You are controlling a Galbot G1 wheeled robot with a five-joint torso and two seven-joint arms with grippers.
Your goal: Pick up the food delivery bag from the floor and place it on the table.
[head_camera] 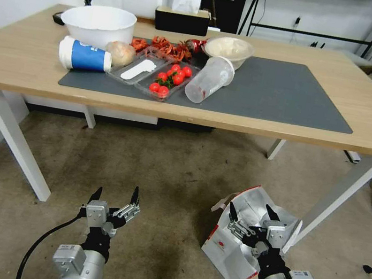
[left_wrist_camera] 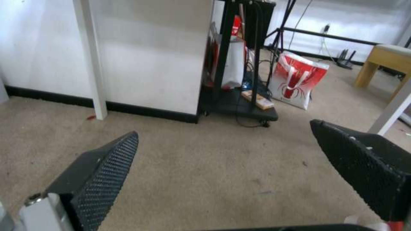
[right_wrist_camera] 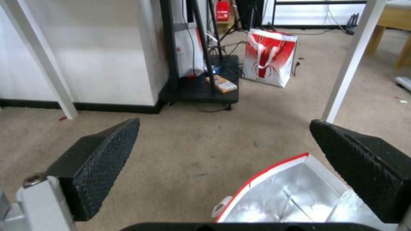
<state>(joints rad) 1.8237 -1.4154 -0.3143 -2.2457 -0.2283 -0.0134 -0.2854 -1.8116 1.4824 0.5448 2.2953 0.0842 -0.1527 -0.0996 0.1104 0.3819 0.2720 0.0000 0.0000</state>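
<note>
**Robot gripper poised over delivery bag on the floor**

The right gripper (head_camera: 252, 210), fingers spread wide, hangs above the open, foil-lined mouth of the food delivery bag (head_camera: 228, 254), which stands on the floor (head_camera: 170, 175) at about five o'clock in the head view, just beside a white leg of the table (head_camera: 18, 59). The left gripper (head_camera: 116, 193), fingers also apart and holding nothing, sits at seven o'clock over bare carpet. On the tabletop at twelve o'clock, a grey mat (head_camera: 279, 93) carries cherry tomatoes (head_camera: 170, 79), bowls and cups.
</note>
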